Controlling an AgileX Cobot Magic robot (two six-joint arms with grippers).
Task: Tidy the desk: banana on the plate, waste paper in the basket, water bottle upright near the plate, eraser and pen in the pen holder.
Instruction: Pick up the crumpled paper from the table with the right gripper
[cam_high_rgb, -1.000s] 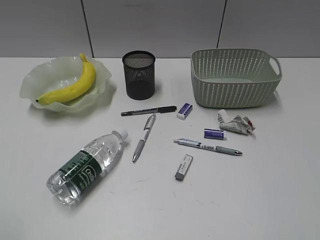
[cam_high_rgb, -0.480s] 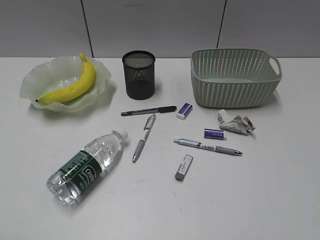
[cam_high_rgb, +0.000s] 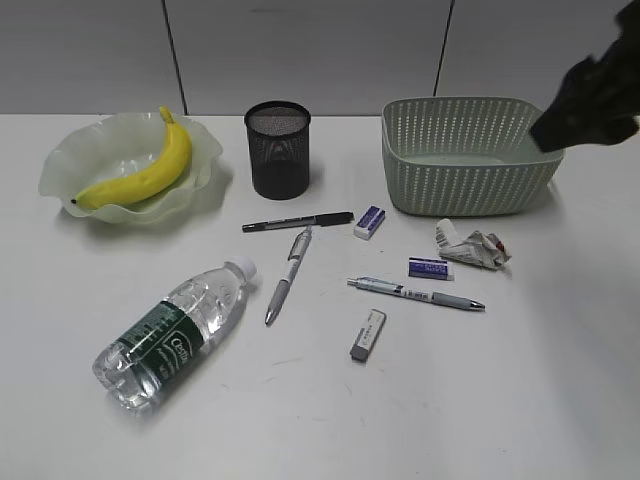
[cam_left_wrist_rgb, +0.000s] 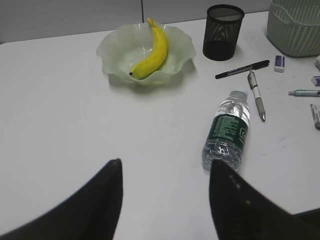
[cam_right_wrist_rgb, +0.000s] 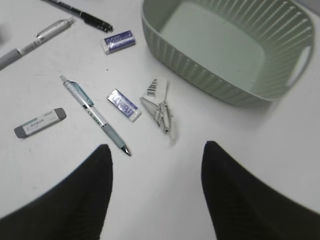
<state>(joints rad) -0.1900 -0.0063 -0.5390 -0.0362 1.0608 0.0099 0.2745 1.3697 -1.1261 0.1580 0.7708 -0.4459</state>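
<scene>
Banana (cam_high_rgb: 140, 170) seen in plate (cam_high_rgb: 75, 150); bottle (cam_high_rgb: 175, 335) lying on counter (cam_high_rgb: 520, 400); paper (cam_right_wrist_rgb: 160, 111) beside basket (cam_right_wrist_rgb: 225, 45). Both fingers spread, empty.

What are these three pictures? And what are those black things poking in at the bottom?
It's a robot with two arms tidying a desk. One picture looks from the front; two come from cameras on its wrists. The black shapes are its pinchers: the left gripper and right gripper, both open and empty. The banana lies in the plate. The water bottle lies on its side. Pens, erasers and waste paper lie near the empty basket and pen holder.
</scene>
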